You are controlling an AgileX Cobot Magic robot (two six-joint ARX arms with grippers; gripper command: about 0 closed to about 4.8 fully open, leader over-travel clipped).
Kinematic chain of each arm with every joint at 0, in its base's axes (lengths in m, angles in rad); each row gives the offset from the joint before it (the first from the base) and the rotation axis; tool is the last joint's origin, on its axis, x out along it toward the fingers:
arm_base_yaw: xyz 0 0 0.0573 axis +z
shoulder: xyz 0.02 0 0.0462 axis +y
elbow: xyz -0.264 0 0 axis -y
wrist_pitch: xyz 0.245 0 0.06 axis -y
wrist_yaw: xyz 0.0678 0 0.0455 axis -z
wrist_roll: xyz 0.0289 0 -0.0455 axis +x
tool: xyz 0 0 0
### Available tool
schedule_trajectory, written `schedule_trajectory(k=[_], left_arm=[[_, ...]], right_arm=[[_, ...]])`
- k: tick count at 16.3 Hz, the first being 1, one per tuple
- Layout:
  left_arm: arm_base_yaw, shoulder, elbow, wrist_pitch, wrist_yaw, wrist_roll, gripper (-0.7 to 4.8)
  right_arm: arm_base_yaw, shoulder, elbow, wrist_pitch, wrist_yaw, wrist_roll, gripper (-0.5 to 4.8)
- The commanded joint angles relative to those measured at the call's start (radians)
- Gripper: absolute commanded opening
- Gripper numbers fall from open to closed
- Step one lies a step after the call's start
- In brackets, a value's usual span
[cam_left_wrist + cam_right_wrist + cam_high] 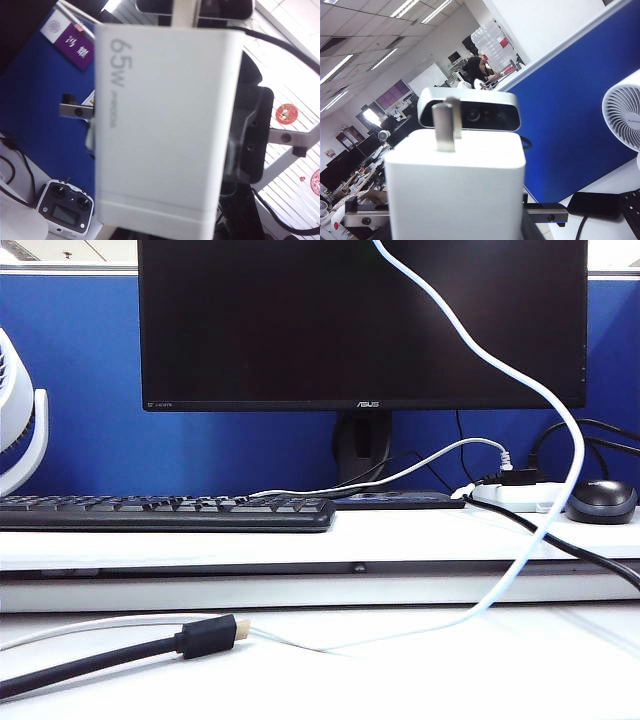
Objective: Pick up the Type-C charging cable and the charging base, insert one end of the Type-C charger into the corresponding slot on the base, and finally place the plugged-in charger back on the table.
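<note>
The insertion step is under way, both arms above the exterior view. The right tool (455,210) is gripping the charging base (455,185), half-closed on its sides. The left tool is shut; its contents are hidden. The Type-C charging cable (520,390) is hanging from top centre down to the tabletop (500,670). Next, the plug needs lining up with the port.

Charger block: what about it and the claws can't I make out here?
Exterior view: neither claw shows; the Type-C charging cable leaves by the top edge.
Left wrist view: the charging base, gripped by the right claw, fills the frame, hiding its ports; the left claw, shut on the cable's end, is cut off by the edge.
Right wrist view: the base hides the right claw's fingers.
</note>
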Motion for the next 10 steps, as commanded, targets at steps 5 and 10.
schedule_trajectory(k=[5,10], left_arm=[[0.01,-0.009,0.016,0.165,-0.016,0.002,2.79],[0.011,-0.009,0.016,0.152,0.005,0.075,3.83]], right_arm=[[0.01,-0.004,-0.006,-0.069,-0.065,-0.006,-0.05],[-0.01,-0.01,-0.006,-0.07,0.01,-0.008,-0.05]])
